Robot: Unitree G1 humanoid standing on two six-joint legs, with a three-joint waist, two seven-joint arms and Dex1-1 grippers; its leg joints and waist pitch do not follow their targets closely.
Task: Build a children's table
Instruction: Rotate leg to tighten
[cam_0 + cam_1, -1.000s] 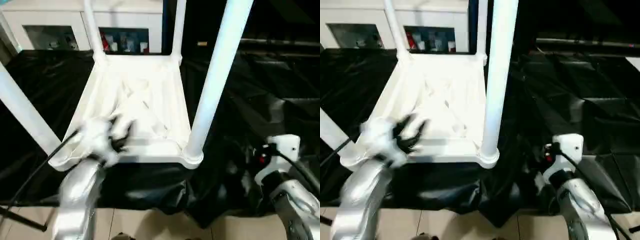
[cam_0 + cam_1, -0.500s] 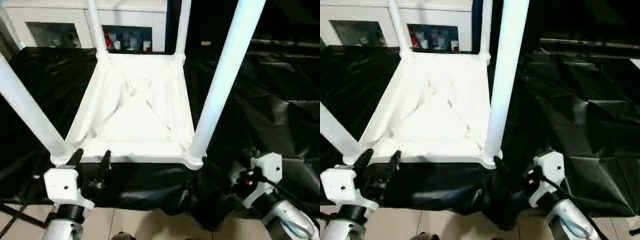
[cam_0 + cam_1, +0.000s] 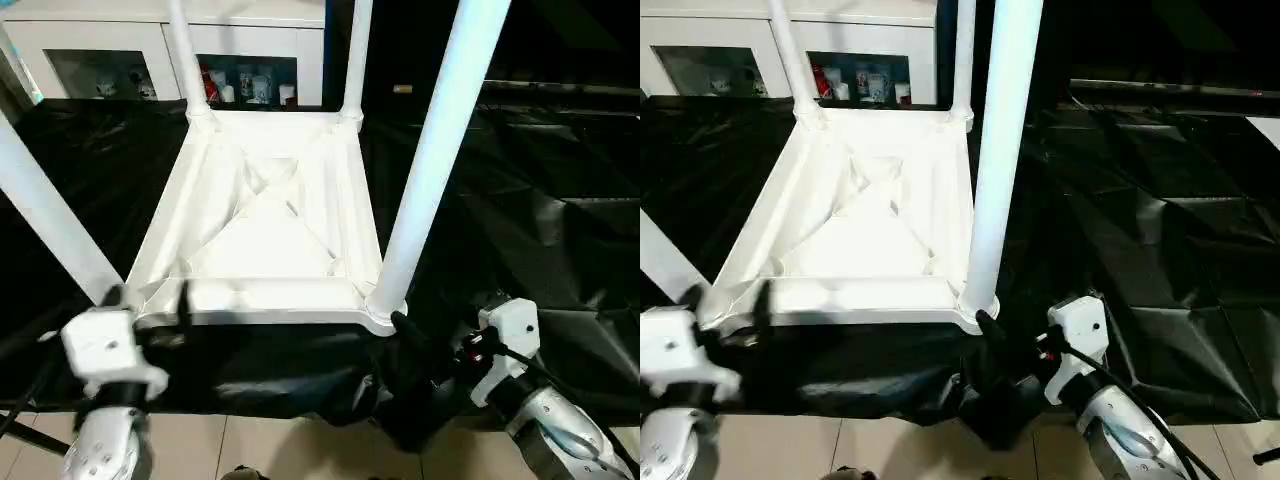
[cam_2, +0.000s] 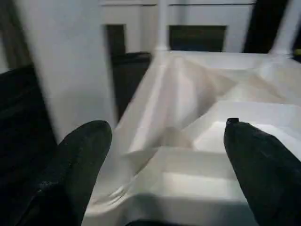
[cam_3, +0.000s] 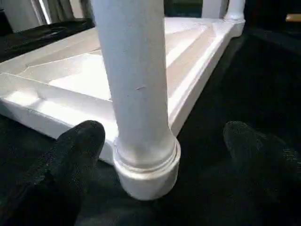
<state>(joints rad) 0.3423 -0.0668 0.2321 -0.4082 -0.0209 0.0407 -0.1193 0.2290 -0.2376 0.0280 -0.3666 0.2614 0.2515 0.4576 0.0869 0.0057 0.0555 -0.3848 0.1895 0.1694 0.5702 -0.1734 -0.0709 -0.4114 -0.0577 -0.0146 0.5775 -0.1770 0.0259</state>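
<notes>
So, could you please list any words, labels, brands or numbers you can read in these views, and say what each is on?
None can be read.
The small items behind the cabinet glass are too blurred to show any label.
The tabletop and its legs carry no visible print.

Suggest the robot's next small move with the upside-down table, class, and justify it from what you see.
Probably close the right tool on the near right leg. All four legs already stand in the tabletop sockets, both tools are open, and this leg's base sits between the right tool's fingers, so gripping it to check or lift seems likeliest.
</notes>
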